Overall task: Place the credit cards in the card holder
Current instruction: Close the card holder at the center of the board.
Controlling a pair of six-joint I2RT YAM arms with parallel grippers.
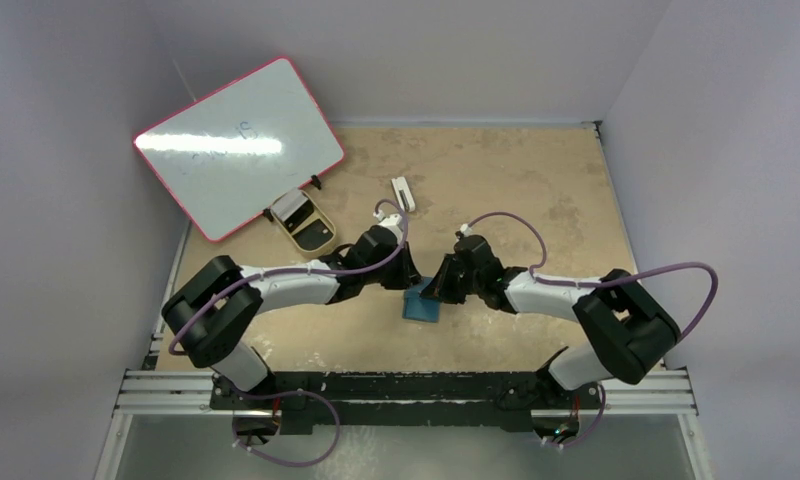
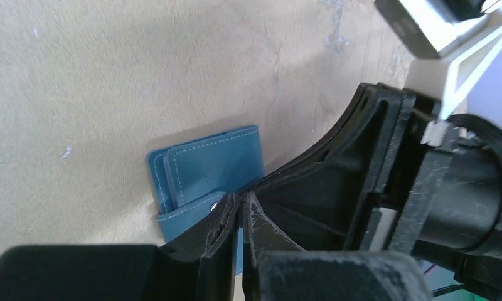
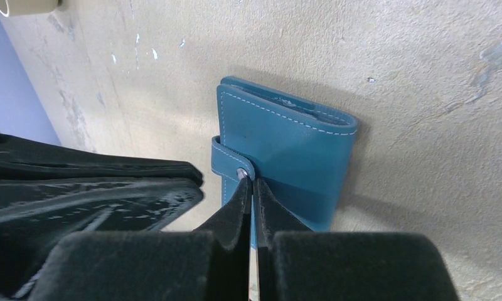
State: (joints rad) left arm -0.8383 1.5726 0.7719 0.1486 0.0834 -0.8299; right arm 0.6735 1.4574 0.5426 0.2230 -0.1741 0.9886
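Scuffed tan table (image 1: 496,180) boxed in by pale walls (image 1: 426,50), with a red-rimmed whiteboard (image 1: 238,145) propped at the back left beside a tan tray (image 1: 328,220) holding the credit cards (image 1: 315,236). The teal card holder (image 3: 286,150) lies folded mid-table near the front. The left gripper (image 2: 239,199) and right gripper (image 3: 251,182) are both pinched narrow, tips at its snap strap.

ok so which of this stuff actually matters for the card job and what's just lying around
job: teal card holder, folded; left claw and right claw at its snap strap; what look like cards in the tan tray
lying about: pink-edged whiteboard; white oblong block; the tray itself
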